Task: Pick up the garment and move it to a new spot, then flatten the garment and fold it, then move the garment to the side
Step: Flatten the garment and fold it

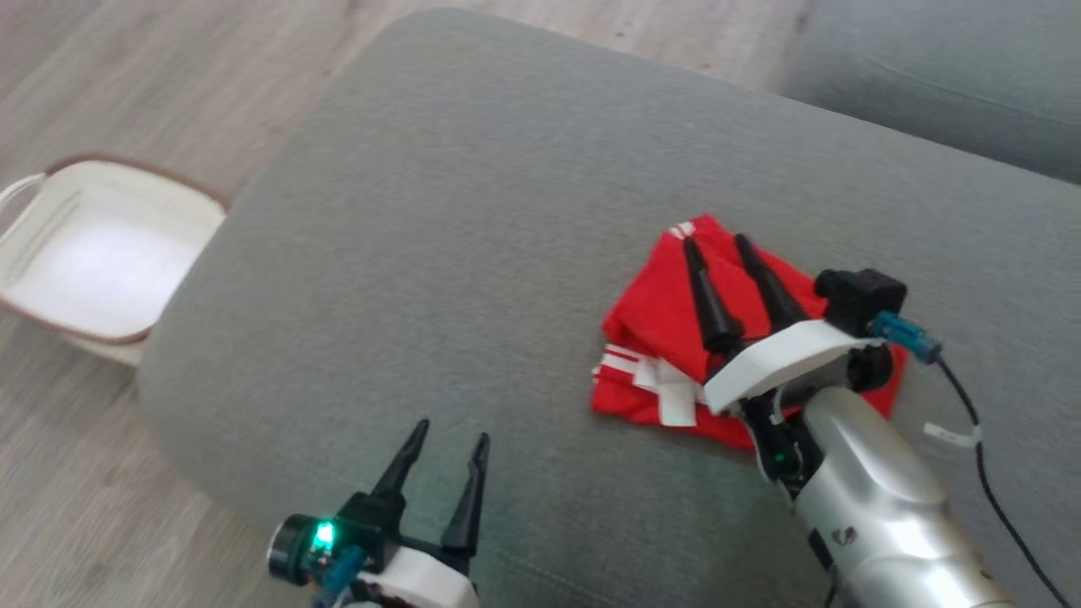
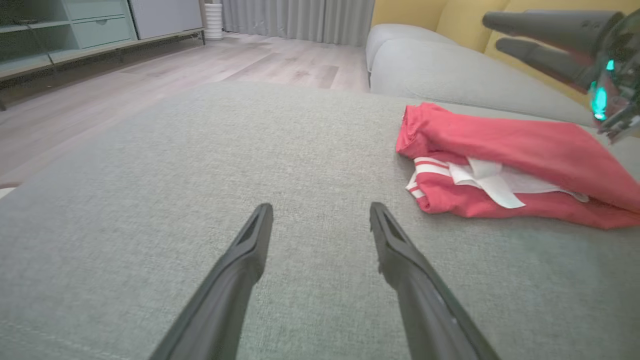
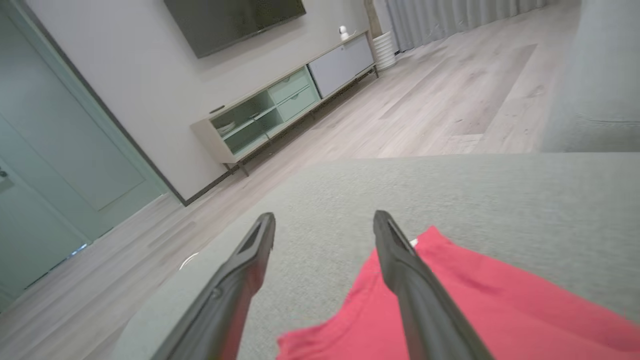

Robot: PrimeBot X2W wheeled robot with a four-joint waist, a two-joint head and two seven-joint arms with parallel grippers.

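While a grey sofa cushion (image 1: 473,211) spreads across the scene, a folded red garment (image 1: 650,312) with white stripes lies on its right part. The right gripper (image 1: 716,241) hovers just above the garment, its two dark fingers spread wide and holding nothing. The left gripper (image 1: 452,432) sits near the cushion's front edge, well apart from the garment, its fingers also spread wide and empty. A white basket (image 1: 127,165) stands on the wooden floor to the left.

left gripper (image 1: 452,433) sits low, fingers spread wide, pointing forward. right gripper (image 1: 718,245) hovers further out on its stretched arm (image 1: 870,490), fingers likewise parted, gripping nothing.
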